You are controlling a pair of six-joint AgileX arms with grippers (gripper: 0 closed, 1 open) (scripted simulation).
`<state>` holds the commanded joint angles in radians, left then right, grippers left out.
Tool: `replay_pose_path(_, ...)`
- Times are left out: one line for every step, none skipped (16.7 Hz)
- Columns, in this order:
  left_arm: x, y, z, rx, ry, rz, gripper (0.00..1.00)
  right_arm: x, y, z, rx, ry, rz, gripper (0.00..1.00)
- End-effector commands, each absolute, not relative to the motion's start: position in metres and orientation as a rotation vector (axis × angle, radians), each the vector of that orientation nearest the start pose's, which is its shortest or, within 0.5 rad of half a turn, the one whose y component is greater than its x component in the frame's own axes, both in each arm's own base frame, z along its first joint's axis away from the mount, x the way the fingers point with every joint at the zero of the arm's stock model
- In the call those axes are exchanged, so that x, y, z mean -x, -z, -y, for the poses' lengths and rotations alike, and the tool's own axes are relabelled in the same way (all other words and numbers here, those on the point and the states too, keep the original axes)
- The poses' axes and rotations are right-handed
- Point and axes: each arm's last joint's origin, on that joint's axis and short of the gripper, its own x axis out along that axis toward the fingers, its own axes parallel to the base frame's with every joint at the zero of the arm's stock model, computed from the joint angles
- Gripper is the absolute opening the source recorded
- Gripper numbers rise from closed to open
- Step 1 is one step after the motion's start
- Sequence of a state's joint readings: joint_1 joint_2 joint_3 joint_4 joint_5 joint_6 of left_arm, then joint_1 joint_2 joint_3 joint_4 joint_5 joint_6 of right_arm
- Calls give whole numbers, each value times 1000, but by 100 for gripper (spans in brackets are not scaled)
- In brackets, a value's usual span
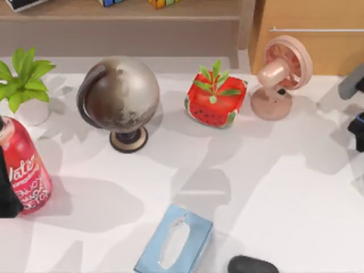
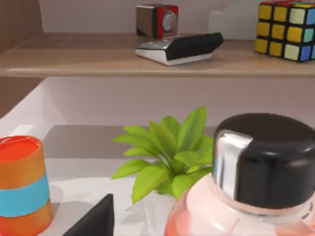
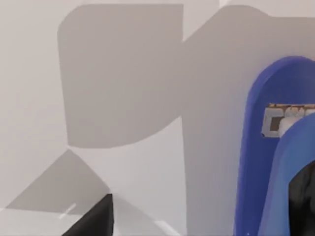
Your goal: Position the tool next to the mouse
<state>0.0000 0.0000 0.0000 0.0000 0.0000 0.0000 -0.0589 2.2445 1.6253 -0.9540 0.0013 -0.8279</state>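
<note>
— What sits nearest at the bottom of the top view?

— The black mouse [image 1: 253,265], low at the bottom edge right of centre, partly cut off. Just beside it on the left lies the light-blue tissue box [image 1: 174,241], tilted, the two close but apart.

— And the tool?

— The blue tool [image 3: 268,162] stands along the right side of the right wrist view, seen very close over the white counter [image 3: 123,73], with a dark part at that frame's lower right corner. Whether the right hand is clenched on it or released, I cannot tell.

— Where are the arms?

— The right arm [image 1: 356,114] is at the right edge of the top view, about mid-height. The left arm [image 1: 7,190] is a dark shape at the left edge, touching or overlapping the red can [image 1: 25,170]; I cannot tell its hand's state either.

— Farther back?

— The globe [image 1: 120,96] upper left of centre, the watermelon cube [image 1: 215,102] at upper centre, the pink fan [image 1: 281,74] upper right, and the green plant [image 1: 23,77] at the upper left. Beyond them runs the shelf [image 2: 98,56], carrying a colour cube [image 2: 285,29].
</note>
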Motion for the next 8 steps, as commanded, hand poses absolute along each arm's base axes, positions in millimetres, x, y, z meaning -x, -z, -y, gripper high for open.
replay_pose_path(-106,-160,1,0,0,0,100,-424,-114,21,607,-612,-1485,100)
replay_pose_path(-106,-160,1,0,0,0,100,-424,-114,21,607,-612,-1485,100)
replay_pose_path(-106,-160,1,0,0,0,100,-424,-114,21,607,-612,-1485,92)
replay_pose_path(-106,-160,1,0,0,0,100,-424,-114,21,607,-612,-1485,85)
replay_pose_path(-106,-160,1,0,0,0,100,-424,-114,21,607,-612,-1485,77)
replay_pose_path(-106,-160,1,0,0,0,100,-424,-114,21,607,-612,-1485,70)
replay_pose_path(-106,-160,1,0,0,0,100,-424,-114,21,607,-612,-1485,62)
replay_pose_path(-106,-160,1,0,0,0,100,-424,-114,21,607,-612,-1485,55)
